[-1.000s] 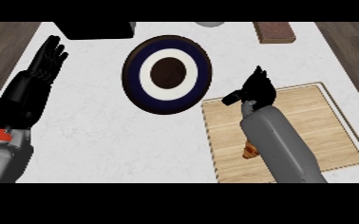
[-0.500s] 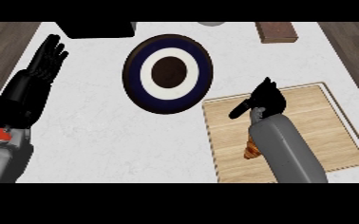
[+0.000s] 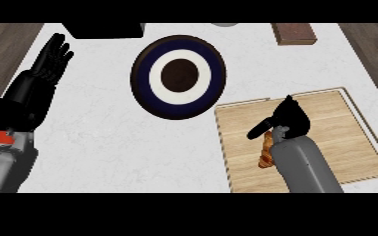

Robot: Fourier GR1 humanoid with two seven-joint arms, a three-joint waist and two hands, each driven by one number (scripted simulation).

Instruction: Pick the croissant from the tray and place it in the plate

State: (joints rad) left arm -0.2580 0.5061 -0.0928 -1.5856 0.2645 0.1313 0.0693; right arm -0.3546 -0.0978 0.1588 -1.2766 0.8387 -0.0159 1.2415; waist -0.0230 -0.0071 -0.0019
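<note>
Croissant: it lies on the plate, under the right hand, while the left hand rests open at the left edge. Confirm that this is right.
Not quite. The head view shows the croissant lying on the wooden tray, not on the plate. The rest holds: it lies under the right hand, and the left hand rests open at the left edge.

The croissant (image 3: pixel 264 151) lies on the tray (image 3: pixel 332 115), right of the plate (image 3: pixel 178 76).

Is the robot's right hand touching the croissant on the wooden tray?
Cannot tell. In the head view the right hand hangs over the brown croissant on the wooden tray and hides its top end, so neither contact nor gap shows.
</note>
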